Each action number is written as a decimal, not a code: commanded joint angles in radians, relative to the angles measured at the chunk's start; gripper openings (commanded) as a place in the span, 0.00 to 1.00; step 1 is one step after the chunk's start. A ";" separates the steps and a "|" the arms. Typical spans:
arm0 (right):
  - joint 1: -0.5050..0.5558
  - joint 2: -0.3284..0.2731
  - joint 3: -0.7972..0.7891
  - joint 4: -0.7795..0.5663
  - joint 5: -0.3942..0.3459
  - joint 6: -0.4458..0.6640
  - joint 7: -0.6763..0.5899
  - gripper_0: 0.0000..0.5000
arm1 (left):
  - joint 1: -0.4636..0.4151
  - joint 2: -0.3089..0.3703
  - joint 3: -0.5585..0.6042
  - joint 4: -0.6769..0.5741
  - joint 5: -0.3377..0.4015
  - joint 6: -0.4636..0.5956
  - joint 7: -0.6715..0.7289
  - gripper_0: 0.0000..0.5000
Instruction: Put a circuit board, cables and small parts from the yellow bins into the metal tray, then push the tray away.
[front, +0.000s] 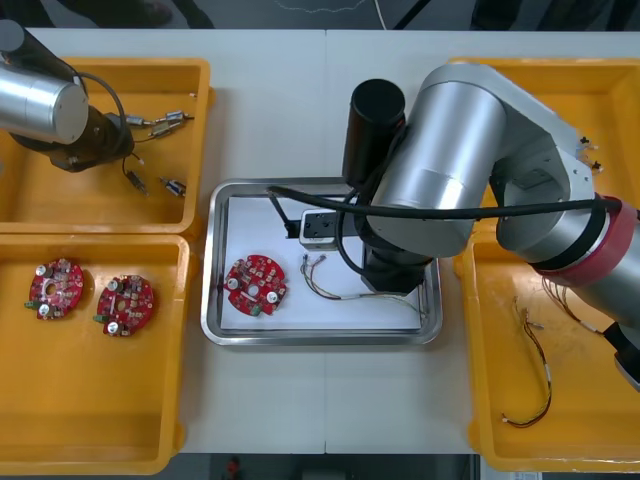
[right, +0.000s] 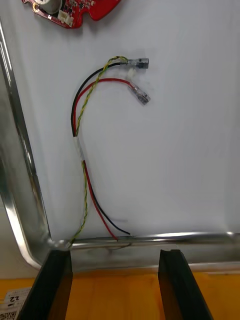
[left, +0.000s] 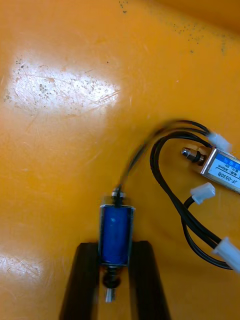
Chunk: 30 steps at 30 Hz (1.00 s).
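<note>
My left gripper (left: 115, 282) is shut on a small blue metal part (left: 116, 232) trailing a black cable, low over the far left yellow bin (front: 190, 90). My left arm (front: 45, 100) hangs over that bin. The metal tray (front: 215, 320), white inside, holds a round red circuit board (front: 256, 283) and a red and yellow cable (front: 345, 290). My right gripper (right: 116, 285) stands open over the tray's rim (right: 150, 245), nothing between its fingers. The cable (right: 82, 150) lies just beyond them, the board (right: 70, 12) farther off.
Another small metal part (left: 220, 167) with looped black cables (left: 190, 220) lies beside the held one. Two circuit boards (front: 57, 288) (front: 125, 303) rest in the near left bin (front: 100, 420). Red and yellow cables (front: 535, 370) lie in the near right bin (front: 600, 430). My right arm (front: 450, 170) covers the tray's right part.
</note>
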<state>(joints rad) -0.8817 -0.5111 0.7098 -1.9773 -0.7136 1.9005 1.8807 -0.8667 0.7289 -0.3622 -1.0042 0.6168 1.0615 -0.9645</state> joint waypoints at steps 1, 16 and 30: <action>0.049 0.022 -0.118 -0.115 0.011 0.019 0.005 1.00 | -0.044 -0.016 -0.007 -0.004 -0.011 0.012 -0.095 0.00; 0.201 -0.075 -0.466 -0.261 -0.047 0.019 -0.031 1.00 | -0.043 0.043 0.140 -0.218 -0.038 0.336 -0.100 0.00; 0.317 -0.136 -0.696 -0.261 0.080 0.019 -0.058 1.00 | 0.068 0.084 0.259 -0.548 -0.037 0.554 -0.129 0.00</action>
<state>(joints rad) -0.5941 -0.6120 0.0803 -2.2064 -0.6660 1.9172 1.8583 -0.8268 0.7588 -0.1323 -1.4738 0.5795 1.5885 -0.9671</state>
